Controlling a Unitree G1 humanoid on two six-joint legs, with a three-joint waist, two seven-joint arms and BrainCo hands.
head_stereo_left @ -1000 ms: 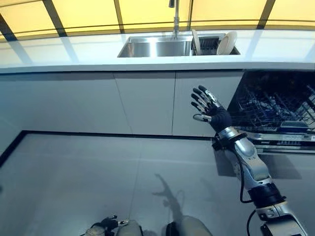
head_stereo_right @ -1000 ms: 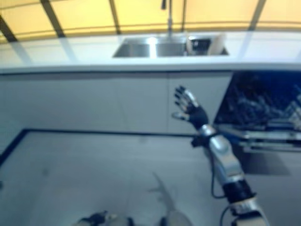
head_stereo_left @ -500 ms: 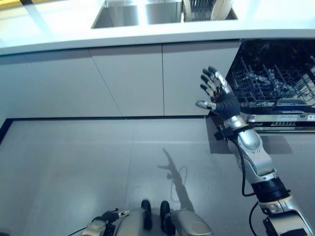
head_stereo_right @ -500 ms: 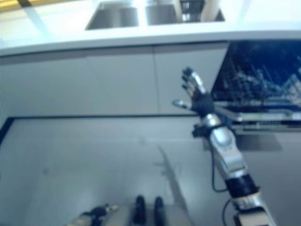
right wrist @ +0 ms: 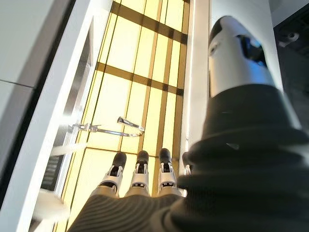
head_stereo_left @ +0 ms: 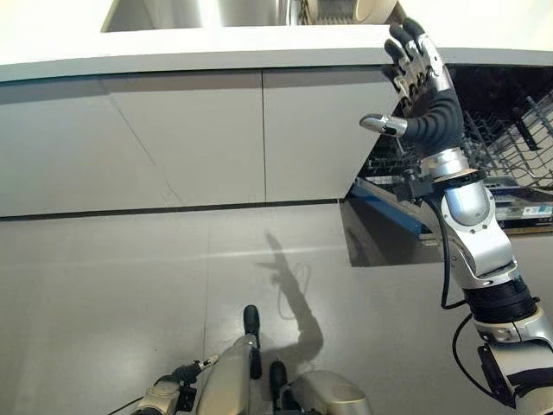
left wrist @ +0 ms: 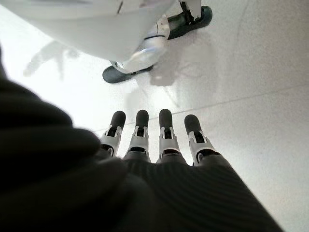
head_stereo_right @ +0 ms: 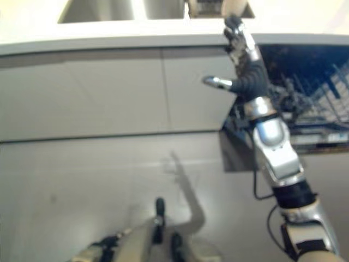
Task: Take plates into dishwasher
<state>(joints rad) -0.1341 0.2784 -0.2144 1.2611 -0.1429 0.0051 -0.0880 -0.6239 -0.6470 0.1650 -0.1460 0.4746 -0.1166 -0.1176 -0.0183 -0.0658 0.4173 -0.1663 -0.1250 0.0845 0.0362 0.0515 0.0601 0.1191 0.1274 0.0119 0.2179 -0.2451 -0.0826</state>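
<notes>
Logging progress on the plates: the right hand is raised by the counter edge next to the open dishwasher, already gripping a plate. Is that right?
Not quite. The right hand is raised by the counter edge next to the open dishwasher, but it is open and holds nothing, as the left eye view shows. A plate still sits up by the sink.

White countertop (head_stereo_left: 216,59) with sunken steel sink (head_stereo_left: 199,12), plate (head_stereo_left: 373,9) standing in sink rack
</notes>
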